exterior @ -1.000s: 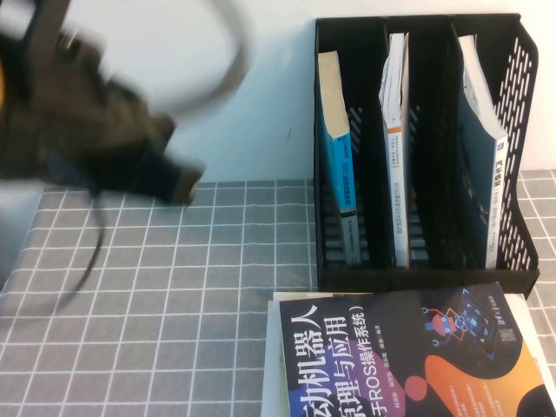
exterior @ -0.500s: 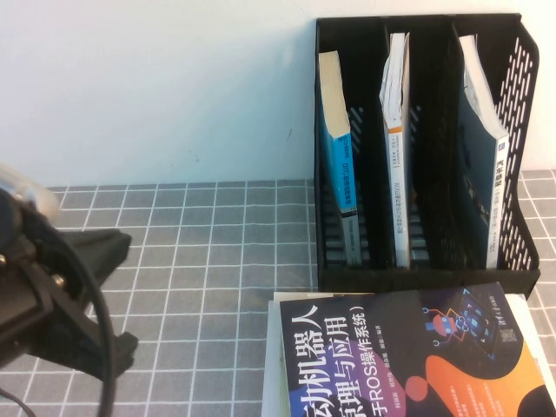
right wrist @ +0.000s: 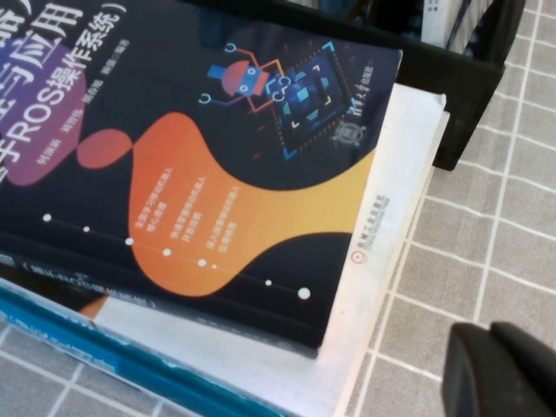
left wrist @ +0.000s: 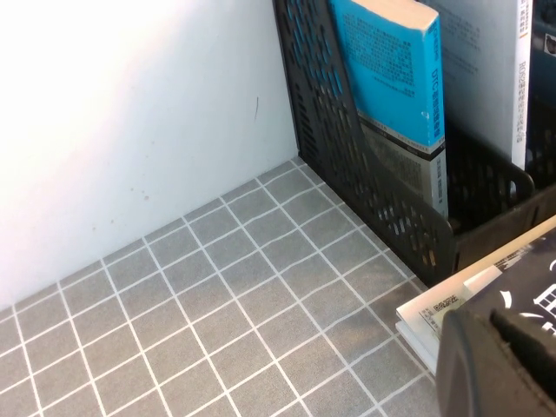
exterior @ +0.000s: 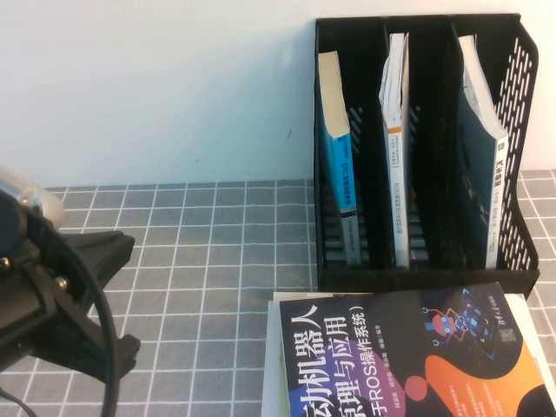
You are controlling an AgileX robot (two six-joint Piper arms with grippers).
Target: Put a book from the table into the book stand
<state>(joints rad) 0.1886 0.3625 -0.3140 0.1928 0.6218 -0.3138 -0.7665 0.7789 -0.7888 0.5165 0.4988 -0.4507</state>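
The black book stand (exterior: 512,269) stands at the back right of the checked table (exterior: 217,261), with one book in each of its three compartments. The book with the dark teal cover and white edge (exterior: 480,174) leans upright in the right compartment. My left gripper (left wrist: 492,314) is shut and empty, hovering high above the cloth well to the left of a book stack; its arm (exterior: 52,295) fills the lower left of the high view. My right gripper (right wrist: 489,328) is shut and empty above the cloth to the right of the stack, out of the high view.
A black-and-orange robot-cover book (exterior: 417,356) lies on a white book (right wrist: 382,217) and a thin blue-spined one (right wrist: 104,352) in front of the stand. A blue book (exterior: 334,156) and a white one (exterior: 398,130) fill the other compartments. A white wall stands behind.
The left arm swung down from the upper left, blurred, to the lower left of the high view. In the last half second it hardly moved. Books and stand stayed put.
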